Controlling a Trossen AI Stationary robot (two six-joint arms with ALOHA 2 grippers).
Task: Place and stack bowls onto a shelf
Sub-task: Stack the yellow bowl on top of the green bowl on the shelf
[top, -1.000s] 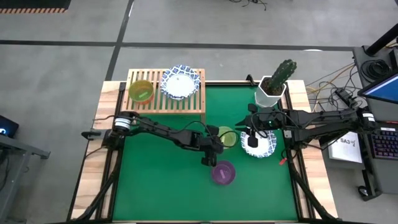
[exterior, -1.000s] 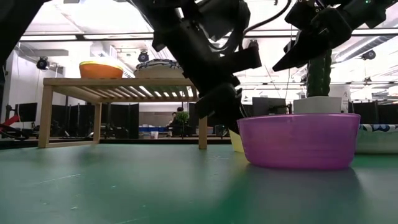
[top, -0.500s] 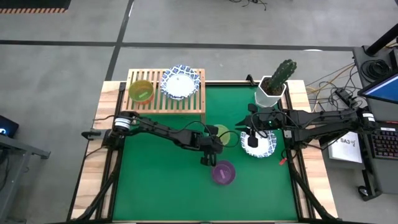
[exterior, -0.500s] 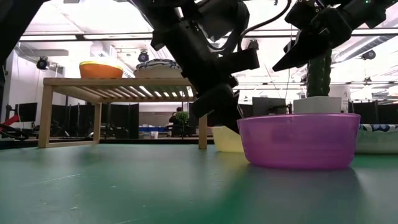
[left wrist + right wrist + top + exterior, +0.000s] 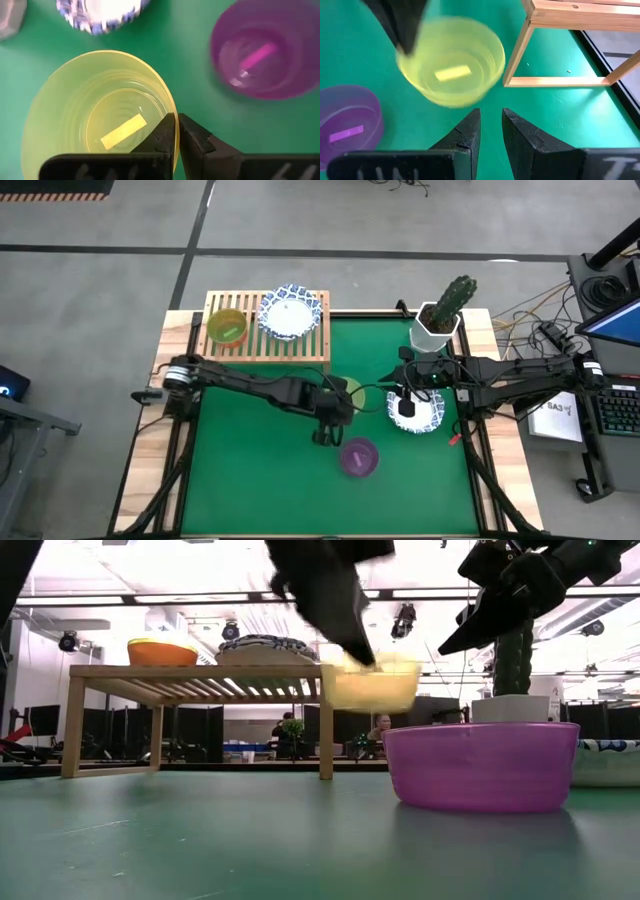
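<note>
Yellow-green bowl (image 5: 97,117): lifted off the green mat (image 5: 260,480), hanging in the air near the shelf's front corner, above and beside the purple bowl.
Left gripper (image 5: 176,131): clenched on the yellow-green bowl's rim, one finger inside the wall and one outside.
Purple bowl (image 5: 359,457): upright on the mat, just beside the left gripper, empty.
Shelf (image 5: 318,347): light-wood slatted rack at the far left of the table.
Bowls on the shelf: a bowl, orange outside and lime green inside (image 5: 226,327), on its left half, a white blue-rimmed bowl (image 5: 289,312) on its right half.
Right gripper (image 5: 489,131): held above a white blue-rimmed bowl (image 5: 432,420) on the mat's right side; fingers a little apart, nothing between them.
Cactus pot (image 5: 436,330): white, at the table's far right corner.
</note>
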